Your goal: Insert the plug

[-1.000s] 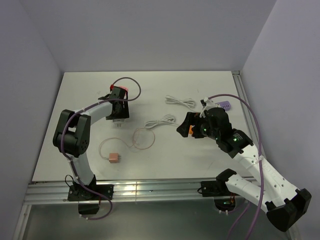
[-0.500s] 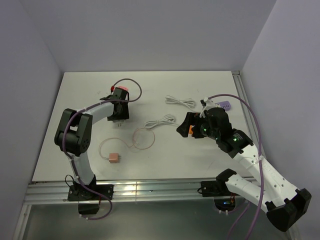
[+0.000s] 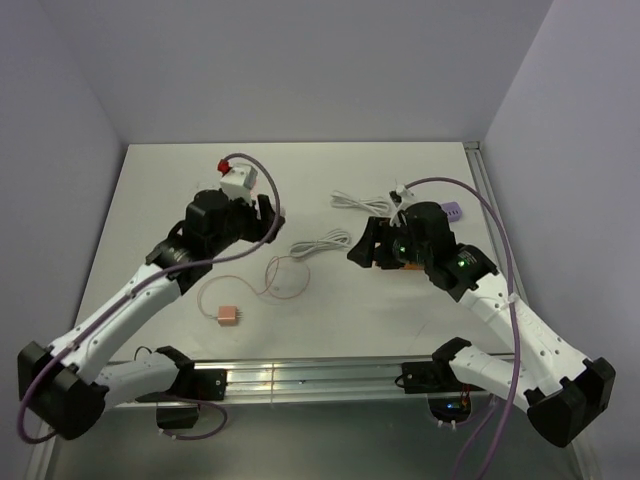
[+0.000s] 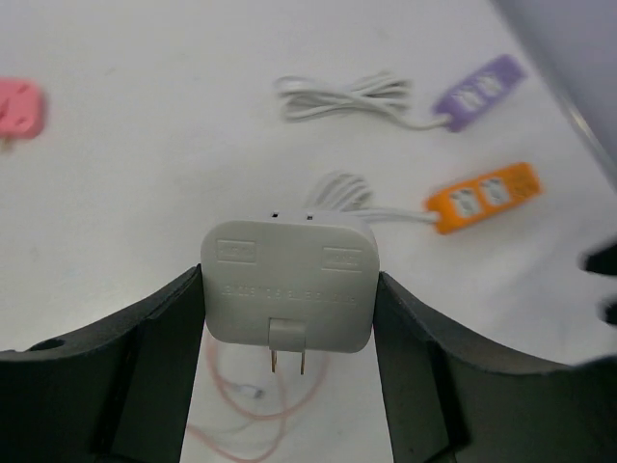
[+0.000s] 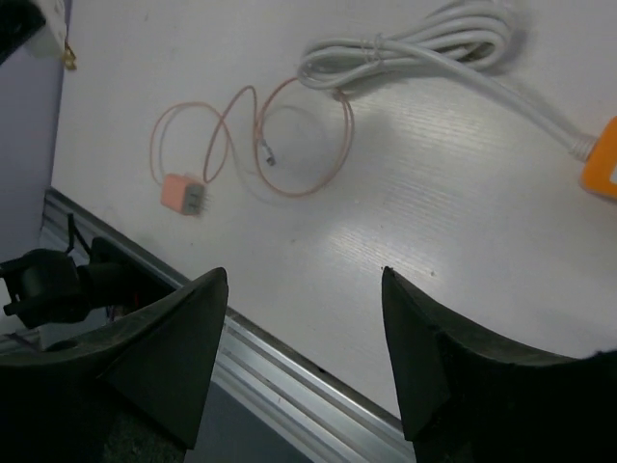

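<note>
Plug (image 4: 286, 289), white and flat, is pinched across its sides by the left gripper (image 4: 289, 280), whose fingers are still fairly wide apart on it. It is held clear of the counter (image 3: 330, 310), left of the middle and toward the far edge. From where I stand, its two prongs stick out of the face turned back toward the wrist, not toward any socket. The orange power strip (image 4: 482, 197) lies right of the middle, well apart from the plug, sockets up. Its long axis seems to run in line with its white cable (image 3: 322, 243), with the cable end on the side nearer the plug. The right gripper (image 5: 304, 277) hangs just beside that strip with fingers spread wide and nothing between them, so it is the nearer arm to the sockets, though the left has the part that matters. A purple power strip (image 3: 450, 211) sits further off, toward the far right corner. I'd say the move ahead is a carry to the right, and it turns on swinging those prongs down to face the orange sockets. The right arm looks placed to take the plug from the left.
</note>
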Robot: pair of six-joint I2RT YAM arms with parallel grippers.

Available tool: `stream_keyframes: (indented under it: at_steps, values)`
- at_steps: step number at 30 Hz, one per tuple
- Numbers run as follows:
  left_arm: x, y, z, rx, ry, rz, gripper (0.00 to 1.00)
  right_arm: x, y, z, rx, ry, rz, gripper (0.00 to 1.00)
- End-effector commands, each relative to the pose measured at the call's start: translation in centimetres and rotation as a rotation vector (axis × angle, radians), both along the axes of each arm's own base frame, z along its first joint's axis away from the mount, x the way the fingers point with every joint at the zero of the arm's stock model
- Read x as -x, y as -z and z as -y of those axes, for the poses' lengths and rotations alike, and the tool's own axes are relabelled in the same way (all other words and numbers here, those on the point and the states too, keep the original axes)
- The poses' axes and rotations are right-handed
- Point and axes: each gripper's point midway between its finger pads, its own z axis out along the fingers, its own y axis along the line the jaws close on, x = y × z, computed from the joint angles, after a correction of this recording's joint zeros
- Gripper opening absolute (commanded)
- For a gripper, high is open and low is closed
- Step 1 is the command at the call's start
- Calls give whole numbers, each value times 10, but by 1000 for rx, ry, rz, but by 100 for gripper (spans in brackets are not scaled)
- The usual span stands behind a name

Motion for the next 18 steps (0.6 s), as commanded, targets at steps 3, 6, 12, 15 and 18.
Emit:
stream_keyframes:
  at_steps: [3,6,12,15,18]
  values:
    - [54,-43,55,18,287,219,0,-6,-49,-24,-133,-55,29,65]
    - [75,-51,68,-26,315,290,0,-7,-65,-32,-182,-64,19,63]
    - [100,-47,91,-119,348,359,0,-8,-88,-38,-182,-72,18,59]
    - [108,-47,103,-129,373,386,0,-6,-93,-43,-171,-85,8,59]
    - [118,-43,111,-134,403,404,0,-4,-92,-47,-177,-96,-12,59]
